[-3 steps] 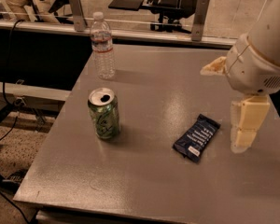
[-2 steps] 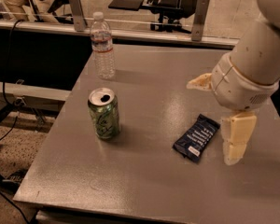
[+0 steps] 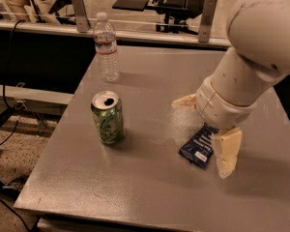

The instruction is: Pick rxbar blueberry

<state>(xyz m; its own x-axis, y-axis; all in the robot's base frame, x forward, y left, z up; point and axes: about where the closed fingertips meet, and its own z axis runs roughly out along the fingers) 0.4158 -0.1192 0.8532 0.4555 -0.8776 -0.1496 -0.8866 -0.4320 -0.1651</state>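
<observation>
Poising gripper low over rxbar blueberry lying flat on tabletop, jaws released, spread either side; standing well apart: green can, water bottle

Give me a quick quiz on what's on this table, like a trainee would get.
1. True or false: the green can stands upright on the table.
2. Fill in: seen from the camera, the water bottle stands ___ the can (behind / in front of).
3. The gripper, fingers open, is right above which thing?
A. the water bottle
B. the green can
C. the rxbar blueberry

Key: 1 true. 2 behind. 3 C: the dark blue bar lies flat at the right of the table, just under the gripper.
</observation>
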